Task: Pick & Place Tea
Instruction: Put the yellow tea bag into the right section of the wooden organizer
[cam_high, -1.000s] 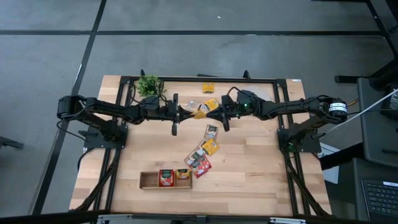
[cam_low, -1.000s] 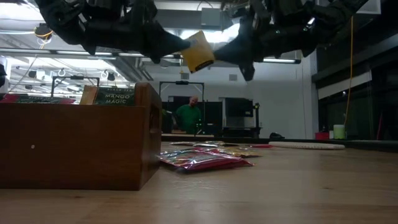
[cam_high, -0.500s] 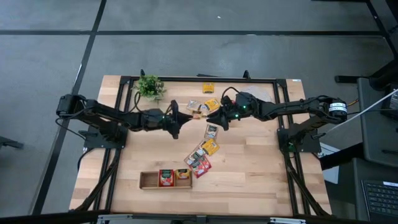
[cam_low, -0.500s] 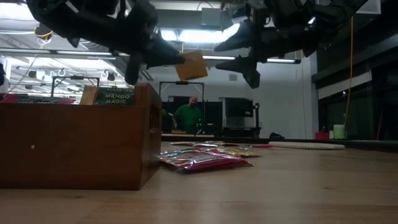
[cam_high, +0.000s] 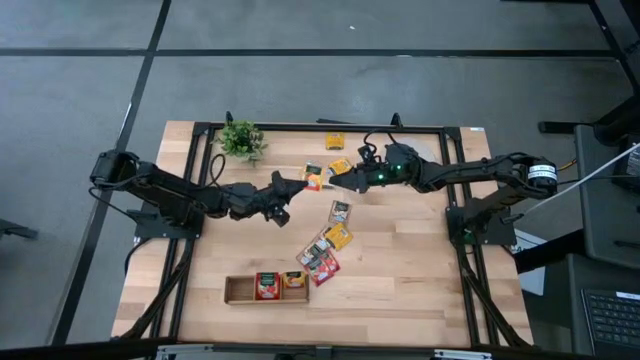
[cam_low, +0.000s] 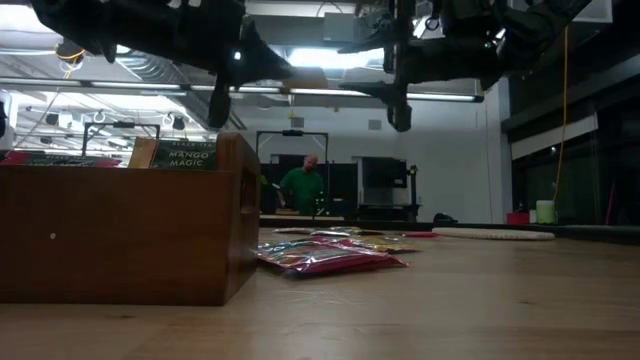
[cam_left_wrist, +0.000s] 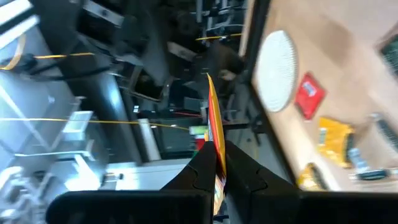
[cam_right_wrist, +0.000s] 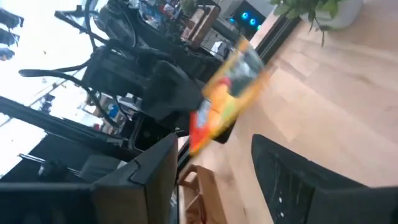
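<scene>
The left gripper (cam_high: 291, 184) hangs above the middle of the tabletop (cam_high: 400, 280), toward its far edge; its jaws are clamped on a yellow-orange tea sachet (cam_left_wrist: 212, 134), seen edge-on in the left wrist view, so its print is unreadable (from above it shows as a small orange patch just beside the fingertips). The right gripper (cam_high: 345, 177) faces it from close by, jaws spread wide with nothing between them; in the right wrist view the same sachet appears blurred beyond its fingers (cam_right_wrist: 149, 171). A loose cluster of sachets (cam_high: 322, 250) lies mid-tabletop, and others (cam_high: 336, 141) lie near the far edge; single colours are hard to tell there. The wooden tray (cam_high: 238, 290) sits near the front edge with sachets in two compartments; in the low view its wall hides most of them. A small plant (cam_high: 241, 138) stands at the far left corner.
</scene>
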